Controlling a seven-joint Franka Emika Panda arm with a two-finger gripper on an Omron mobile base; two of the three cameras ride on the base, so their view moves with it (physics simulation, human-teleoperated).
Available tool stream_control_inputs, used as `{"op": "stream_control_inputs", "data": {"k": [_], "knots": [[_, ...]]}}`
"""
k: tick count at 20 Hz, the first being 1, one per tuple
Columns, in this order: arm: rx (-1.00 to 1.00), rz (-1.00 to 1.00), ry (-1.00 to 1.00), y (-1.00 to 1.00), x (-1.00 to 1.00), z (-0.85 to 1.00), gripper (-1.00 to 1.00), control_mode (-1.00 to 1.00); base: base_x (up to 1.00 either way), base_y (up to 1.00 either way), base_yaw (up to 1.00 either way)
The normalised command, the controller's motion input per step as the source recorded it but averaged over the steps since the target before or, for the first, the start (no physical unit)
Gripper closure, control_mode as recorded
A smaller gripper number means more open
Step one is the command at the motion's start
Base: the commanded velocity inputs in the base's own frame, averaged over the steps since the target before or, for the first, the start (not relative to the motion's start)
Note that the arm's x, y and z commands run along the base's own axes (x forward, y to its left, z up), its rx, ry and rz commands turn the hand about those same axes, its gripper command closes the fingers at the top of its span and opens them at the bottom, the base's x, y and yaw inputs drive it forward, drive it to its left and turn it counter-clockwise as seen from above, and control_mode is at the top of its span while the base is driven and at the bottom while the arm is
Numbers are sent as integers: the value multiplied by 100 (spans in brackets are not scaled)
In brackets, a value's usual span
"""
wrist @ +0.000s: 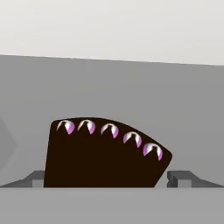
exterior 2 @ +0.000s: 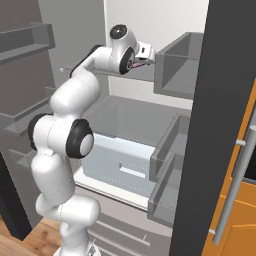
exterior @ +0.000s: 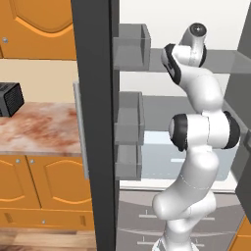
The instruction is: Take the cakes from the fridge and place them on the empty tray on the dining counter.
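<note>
Up close in the hand view, the gripper point(wrist: 106, 179) has its jaws spread wide, one dark fingertip point(wrist: 33, 178) low on the left and the other low on the right, and the chocolate cake point(wrist: 103, 155) sits squarely between them. It's a dark wedge with a row of pink-and-white dollops along its top edge, resting on a grey fridge shelf point(wrist: 109, 87) with the white back wall behind. The fingertips flank the slice at its base; whether they touch it I can't tell, but nothing is pinched.

Swing to the right base view and you get what the hand camera can't give: the white arm point(exterior 2: 65, 130) reaching up and into the open fridge point(exterior 2: 150, 20), the wrist level with the upper shelf, a sliver of pink visible right at the hand. Grey door bins point(exterior 2: 175, 65) hang on the open right door, and a pale crisper drawer point(exterior 2: 120, 160) sits below the arm's elbow.

The left base view shows the other side: the dark edge of the left fridge door point(exterior: 95, 122) with its own bins, and beyond it a wall counter point(exterior: 39, 127) with a mottled reddish top, orange cabinets point(exterior: 44, 181) beneath, and a dark toaster point(exterior: 10, 98) at the frame's edge. From here the arm's upper links block the hand.
</note>
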Motion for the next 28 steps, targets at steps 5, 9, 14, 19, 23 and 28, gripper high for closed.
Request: {"op": "stream_control_inputs", "data": {"k": [5, 9, 14, 19, 23, 28], "knots": [[0, -5, -2, 0, 2, -35, -100, -100, 0, 0, 0], [0, 0, -9, 0, 16, -18, 100, -100, 0, 0, 0], [0, -1, 0, 0, 1, -23, 100, -100, 0, 0, 0], [0, 0, 0, 0, -1, 0, 100, -100, 0, 0, 0], [0, 0, -12, 0, -54, 0, 100, -100, 0, 0, 0], [0, 4, -15, 0, -94, 29, 100, -100, 0, 0, 0]]}}
